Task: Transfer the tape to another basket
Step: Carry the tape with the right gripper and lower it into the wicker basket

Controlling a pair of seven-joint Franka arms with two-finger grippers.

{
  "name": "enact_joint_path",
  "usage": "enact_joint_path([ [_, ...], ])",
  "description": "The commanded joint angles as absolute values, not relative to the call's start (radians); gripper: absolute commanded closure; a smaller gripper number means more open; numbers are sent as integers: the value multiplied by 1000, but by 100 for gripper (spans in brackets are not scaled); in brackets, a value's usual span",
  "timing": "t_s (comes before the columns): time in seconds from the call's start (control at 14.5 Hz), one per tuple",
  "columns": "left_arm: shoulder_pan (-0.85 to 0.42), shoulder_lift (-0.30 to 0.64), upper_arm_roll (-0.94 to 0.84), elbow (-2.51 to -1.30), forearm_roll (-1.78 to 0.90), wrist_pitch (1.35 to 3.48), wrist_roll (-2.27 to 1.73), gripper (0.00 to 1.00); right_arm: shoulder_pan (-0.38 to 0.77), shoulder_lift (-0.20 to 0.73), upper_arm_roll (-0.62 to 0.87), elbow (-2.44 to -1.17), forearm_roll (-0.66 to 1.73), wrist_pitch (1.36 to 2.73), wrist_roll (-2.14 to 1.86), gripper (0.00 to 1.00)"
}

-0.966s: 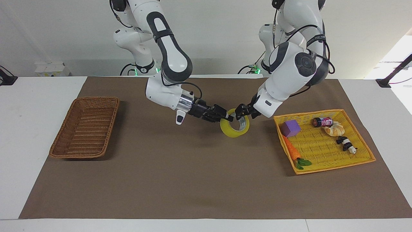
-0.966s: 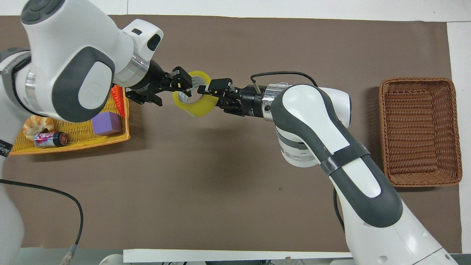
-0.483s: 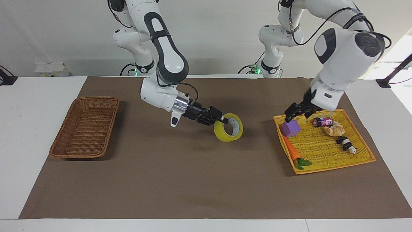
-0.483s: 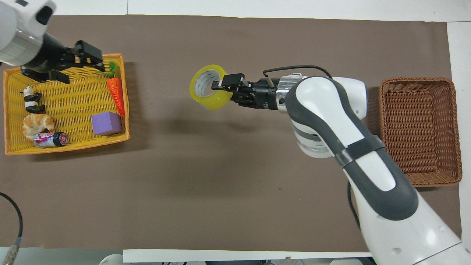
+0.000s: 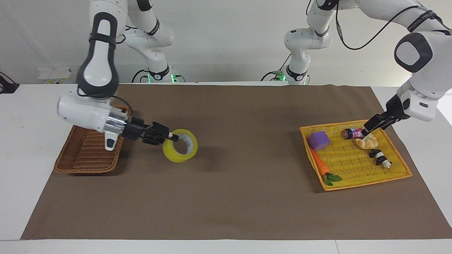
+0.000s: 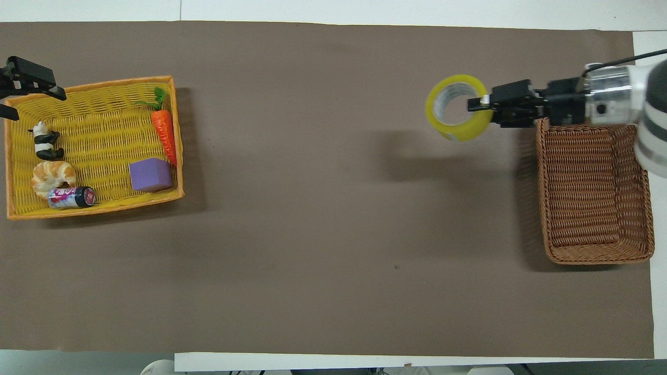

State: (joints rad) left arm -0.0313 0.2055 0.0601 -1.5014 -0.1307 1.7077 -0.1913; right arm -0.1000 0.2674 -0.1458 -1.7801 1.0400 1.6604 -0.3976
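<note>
My right gripper [image 5: 172, 138] is shut on the rim of the yellow tape roll [image 5: 176, 156] and holds it upright in the air. The tape hangs over the brown mat, just beside the brown wicker basket [image 5: 72, 148], on the side toward the table's middle. The right wrist is over the basket. In the overhead view the tape [image 6: 459, 131], the right gripper [image 6: 482, 104] and the empty basket [image 6: 594, 208] show the same. My left gripper [image 5: 370, 126] is open and empty over the yellow tray's corner; it also shows in the overhead view [image 6: 34, 104].
The yellow-orange woven tray [image 5: 367, 183] lies at the left arm's end of the table and also shows in the overhead view [image 6: 94, 208]. It holds a purple cube [image 5: 319, 140], a carrot [image 5: 322, 167], a can [image 5: 354, 133], a croissant [image 5: 367, 142] and a panda toy [image 5: 379, 157]. A brown mat [image 5: 247, 197] covers the table.
My left gripper let go of the tape and drew back to the yellow tray's outer corner. My right gripper carried the tape from the table's middle to beside the wicker basket.
</note>
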Motion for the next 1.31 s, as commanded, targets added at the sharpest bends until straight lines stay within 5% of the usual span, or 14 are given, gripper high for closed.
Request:
enact_joint_path([
  [0.0,-51,184,54,-1525,-112,1707,-192,0,-283,267,-129,-1721,897,1516,-475,100],
  [0.34,-116,111,41,-1519,1,1603,-186,0,-561,374,-127,-1609,695,1331,-681,100],
  [0.62,-130,61,22,-1520,-2,1510,-186,0,-601,454,-127,-1621,670,1348,-807,100],
  [1.17,-130,58,-14,-1514,-3,1456,-186,0,-588,414,-126,-1786,666,1505,-893,100],
  [1.24,-130,58,-14,-1514,-3,1453,-186,0,-588,414,-126,-1781,663,1505,-891,93],
])
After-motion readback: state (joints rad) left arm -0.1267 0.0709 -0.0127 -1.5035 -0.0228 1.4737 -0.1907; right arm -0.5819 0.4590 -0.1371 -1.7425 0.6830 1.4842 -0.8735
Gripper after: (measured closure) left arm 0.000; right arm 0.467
